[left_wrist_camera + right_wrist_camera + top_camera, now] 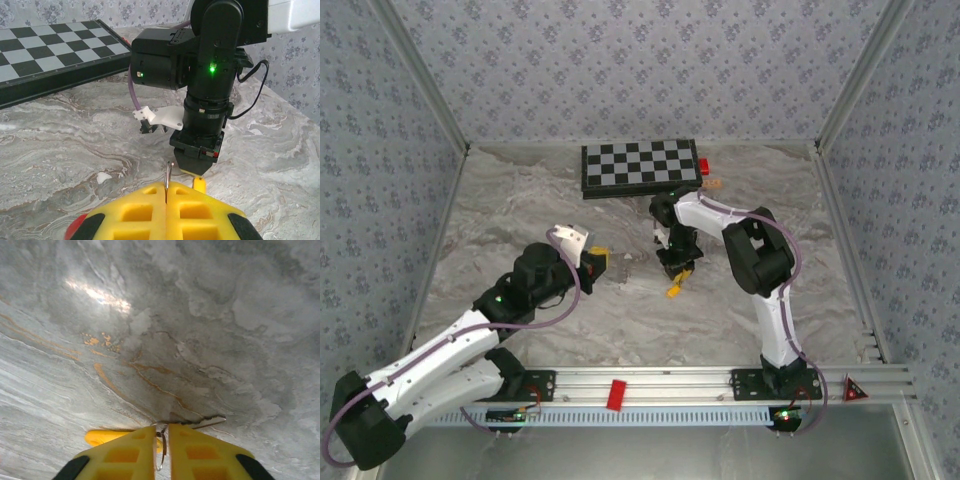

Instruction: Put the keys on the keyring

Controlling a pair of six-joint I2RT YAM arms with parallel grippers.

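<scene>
Left gripper [166, 194]: yellow waffle-pocketed plastic fingers clamped together on the keyring [168, 178]. The keyring is thin grey wire, seen edge-on, standing up from the seam between the tips.

Right gripper [161, 430]: same yellow fingers, pinched to a narrow slit. A fine metal loop sits in the slit, and a small smooth rounded yellow-orange piece sticks out past its left finger, a toothed metal key blade past its right. It reads as gripping the key by that loop; the exact contact is too small to tell.

From above, the right gripper [677, 268] points down at mid-table with the key [675, 289] at its tip. The left gripper [595, 262] is near it but apart, on its left.

The table [520, 210] is a glossy grey marble pattern with rust veins. A flat black-and-white chessboard [640, 165] lies at the far edge.
</scene>
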